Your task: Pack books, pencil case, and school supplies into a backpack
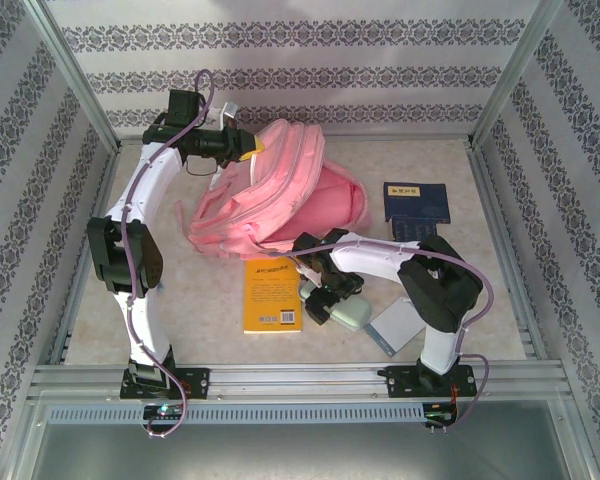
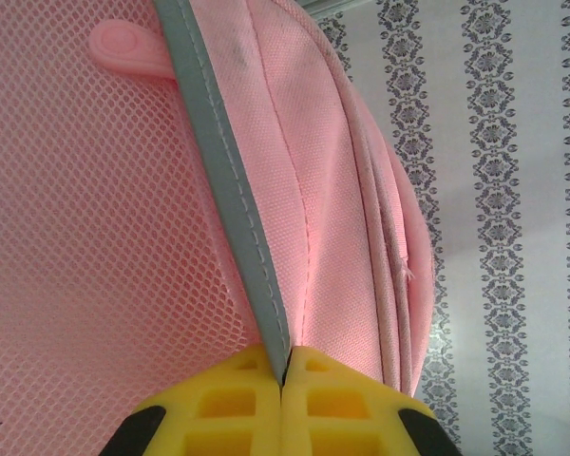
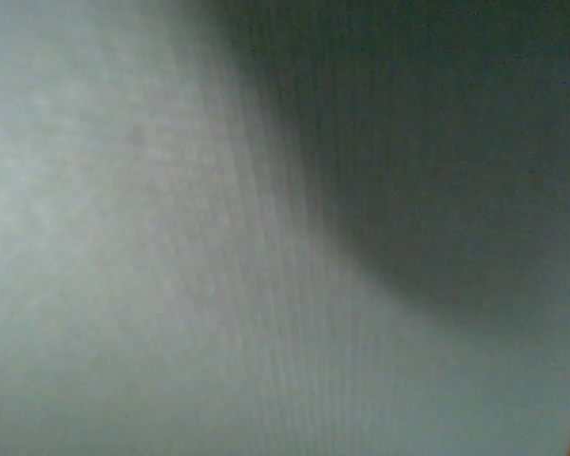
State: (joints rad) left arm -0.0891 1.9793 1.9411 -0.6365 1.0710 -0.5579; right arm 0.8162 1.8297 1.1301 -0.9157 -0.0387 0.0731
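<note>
Patterned wallpaper rings a beige table (image 1: 205, 300). Up top, the left gripper (image 2: 283, 369) is clamped on the grey edging (image 2: 230, 185) of the floppy backpack (image 1: 280, 190), a sound handhold. The right gripper (image 1: 330, 292), jaws spread wide, sits over the pencil case (image 1: 354, 315) beside the yellow book (image 1: 272, 292). The case looks light and smooth, best pinched across its width.

A beige speckled tabletop (image 1: 505, 300) is enclosed by walls (image 1: 300, 55) papered in grey damask stripes and edged by metal rails (image 1: 300, 378).

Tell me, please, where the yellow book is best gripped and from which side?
Probably the left long edge, approached from the left: the yellow book lies flat, and that edge is free, while the pencil case and right gripper crowd its right side.
</note>
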